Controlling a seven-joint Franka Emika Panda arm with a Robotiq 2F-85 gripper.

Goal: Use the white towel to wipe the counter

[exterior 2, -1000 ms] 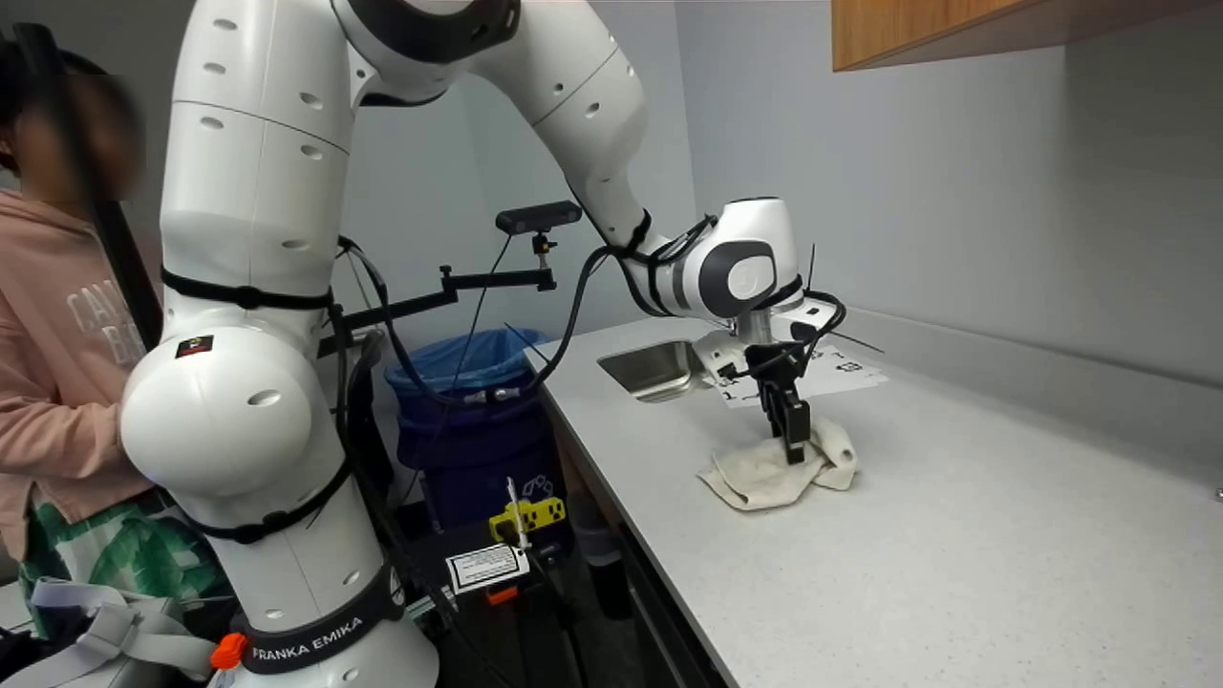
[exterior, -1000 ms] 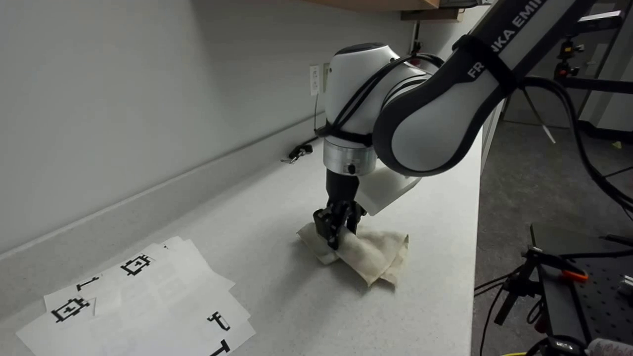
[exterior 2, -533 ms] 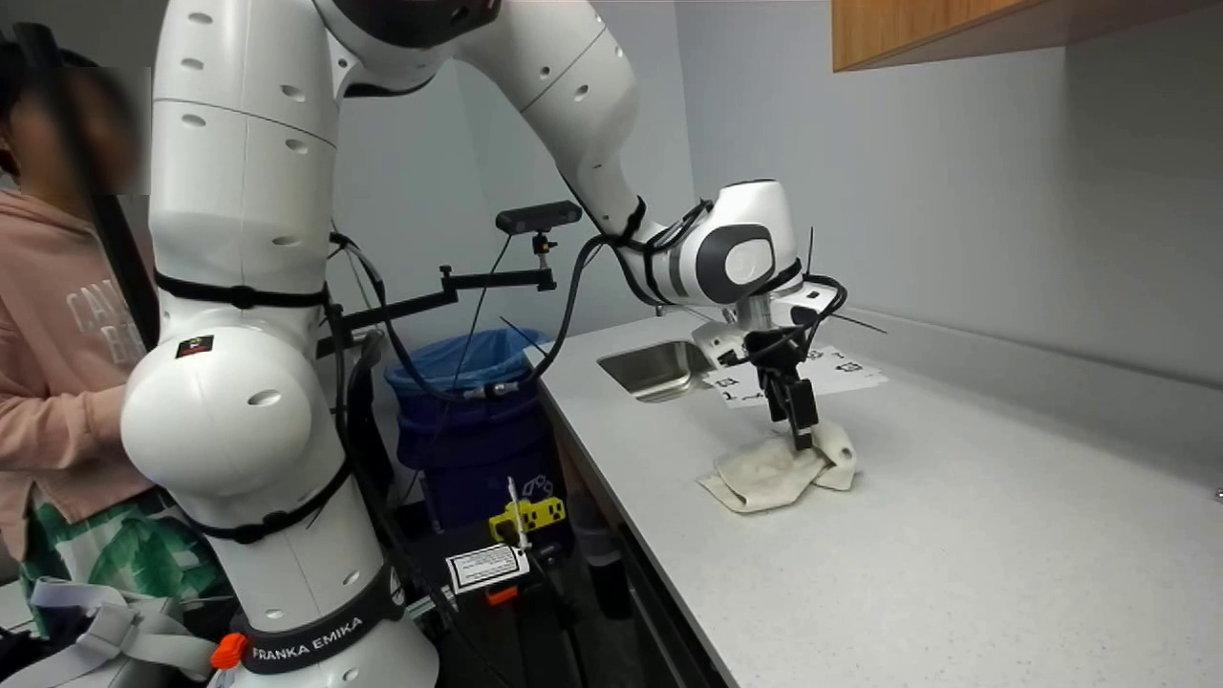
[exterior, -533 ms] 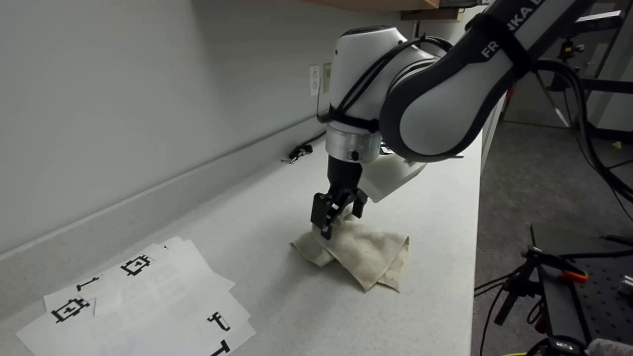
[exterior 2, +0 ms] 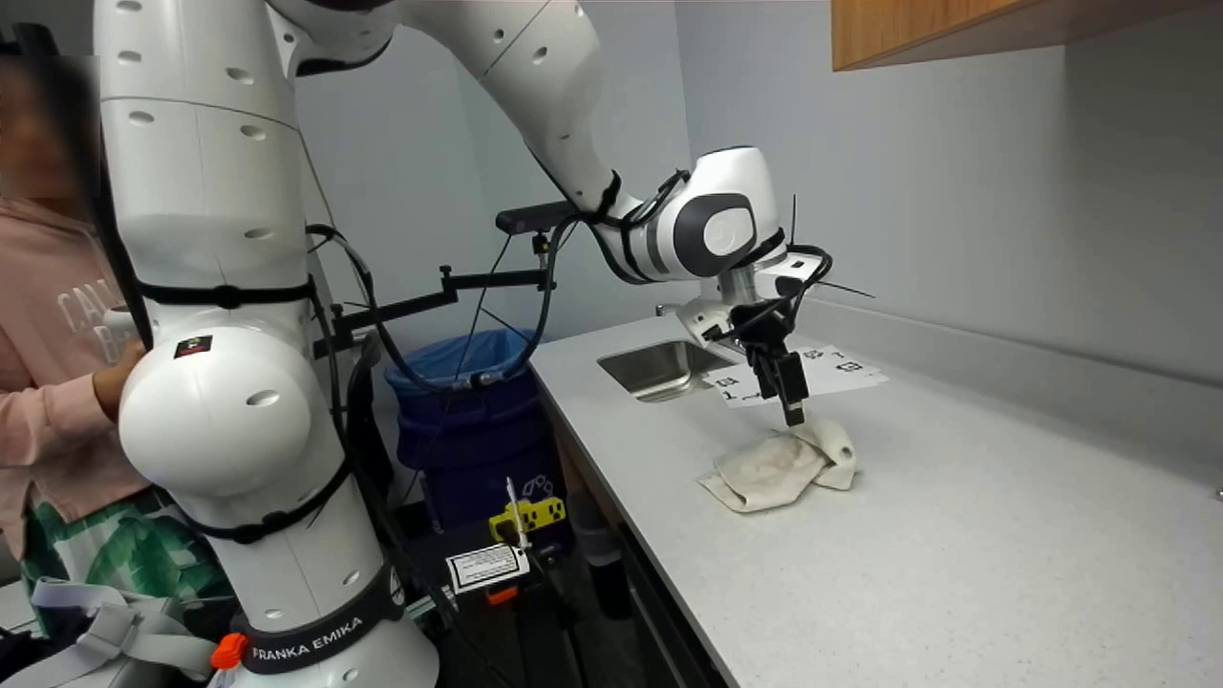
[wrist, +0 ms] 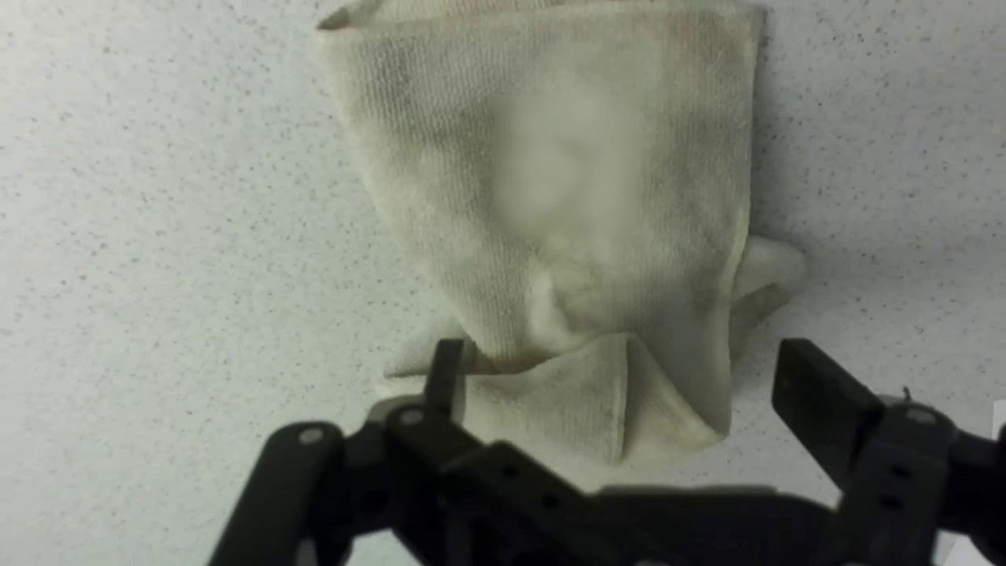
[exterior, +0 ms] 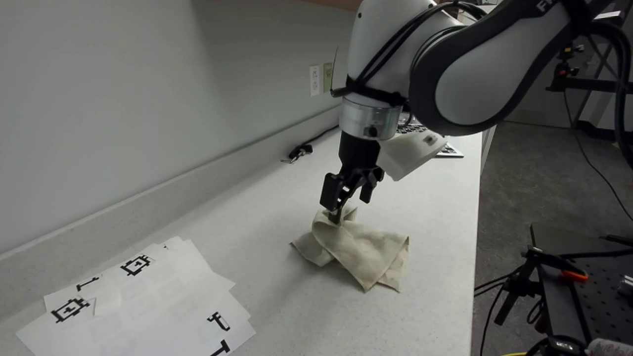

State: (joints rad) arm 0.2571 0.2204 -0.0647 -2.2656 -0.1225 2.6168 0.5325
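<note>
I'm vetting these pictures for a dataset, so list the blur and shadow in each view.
Wrist view: a hazy patch blurs part of the towel, weave showing around it; the tool looks dark and soft-edged. Both exterior views: shade darkens part of the wall. In an exterior view, soft shadow dims the counter beside the towel; in an exterior view, a person's face is blurred.

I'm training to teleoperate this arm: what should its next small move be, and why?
Probably a slight further lift, straight up: the end effector has risen over the last second, it stands open, and the off-white towel lies ungripped on the speckled countertop, which suggests a release.
</note>
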